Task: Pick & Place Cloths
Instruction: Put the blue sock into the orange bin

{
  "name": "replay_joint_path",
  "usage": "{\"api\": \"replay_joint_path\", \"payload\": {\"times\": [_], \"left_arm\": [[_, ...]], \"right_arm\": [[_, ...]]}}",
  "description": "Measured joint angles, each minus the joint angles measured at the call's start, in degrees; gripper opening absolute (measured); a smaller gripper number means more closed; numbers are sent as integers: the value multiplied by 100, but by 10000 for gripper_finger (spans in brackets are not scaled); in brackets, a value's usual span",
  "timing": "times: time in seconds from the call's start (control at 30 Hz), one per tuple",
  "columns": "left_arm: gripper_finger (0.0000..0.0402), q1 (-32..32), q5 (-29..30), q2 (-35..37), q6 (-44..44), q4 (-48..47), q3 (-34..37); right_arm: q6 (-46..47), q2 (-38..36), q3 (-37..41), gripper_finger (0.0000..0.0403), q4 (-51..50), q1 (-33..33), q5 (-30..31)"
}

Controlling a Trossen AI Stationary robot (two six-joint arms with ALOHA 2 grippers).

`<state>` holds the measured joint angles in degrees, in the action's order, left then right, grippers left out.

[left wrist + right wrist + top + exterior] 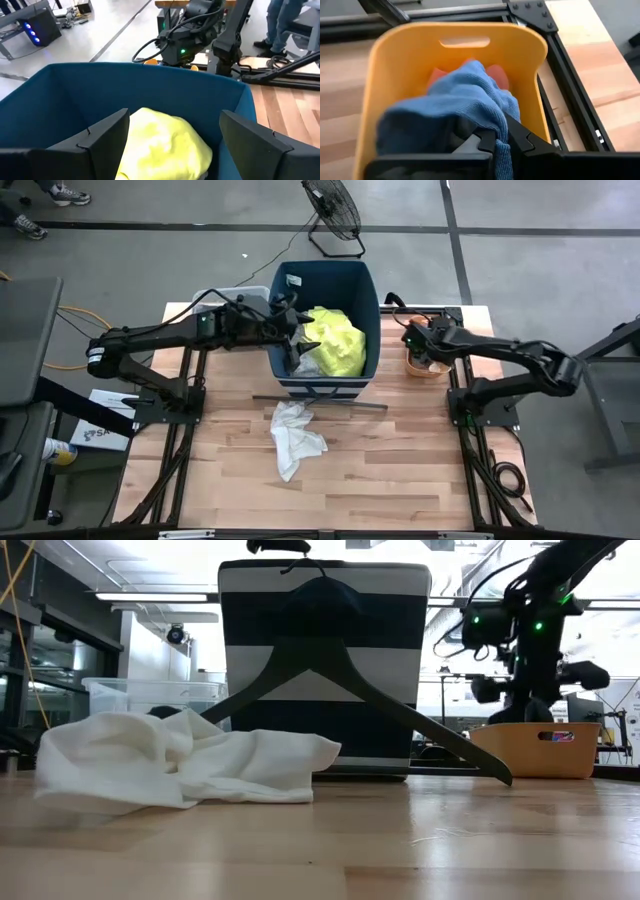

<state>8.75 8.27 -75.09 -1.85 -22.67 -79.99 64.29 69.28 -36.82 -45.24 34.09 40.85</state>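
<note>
Left tool [170,150] released over bin [325,280] above neon-yellow shirt [335,340]; right tool [495,142] clenched on blue cloth [455,107] inside orange tub [390,60], far right; white garment [295,435] mid-worktop [400,470], near side of bin, closer to left arm.

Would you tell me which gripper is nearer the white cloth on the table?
Left gripper, over the blue bin just behind the white cloth. Right gripper is at the orange tub.
</note>
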Motion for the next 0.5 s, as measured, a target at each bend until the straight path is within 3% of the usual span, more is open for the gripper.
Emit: {"api": "replay_joint_path", "payload": {"times": [0.5], "left_arm": [[305,-2,7,-4,12,-198,0]], "right_arm": [[-410,1429,0,5,1131,588,-759]]}}
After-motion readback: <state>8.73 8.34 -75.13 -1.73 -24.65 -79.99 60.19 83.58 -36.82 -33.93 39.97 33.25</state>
